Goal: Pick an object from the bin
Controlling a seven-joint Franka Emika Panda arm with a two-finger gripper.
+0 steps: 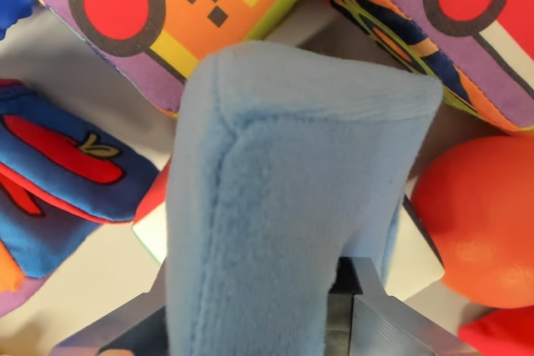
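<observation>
Wrist view, close range. The pincer [334, 310] appears only as grey metal fingers [392, 323] at the bottom edge, closed against the lower part of a pale blue plush block with a stitched seam [292, 206]. The block stands upright between the fingers and fills the centre of the view; it is the landmark for all that follows.

Above and to the wrist view's left of the plush block lies a soft fabric cube printed with a red wheel in a black ring, a purple border and a black chequer pattern on orange [167, 2]. Above and to the right of the block lies a second soft fabric cube printed with a red wheel, white stripe and purple border [467, 22]. Whether either cube touches the block cannot be told, since the block hides their near edges.

To the left of the block lies a blue fabric cushion bearing a red apple shape [58, 181]. To the right of the block sits a smooth orange ball [484, 214], near it. A white-and-red object [154, 214] shows just behind the block's lower left side, mostly hidden.

The pale grey bin floor [75, 64] is visible between these items.
</observation>
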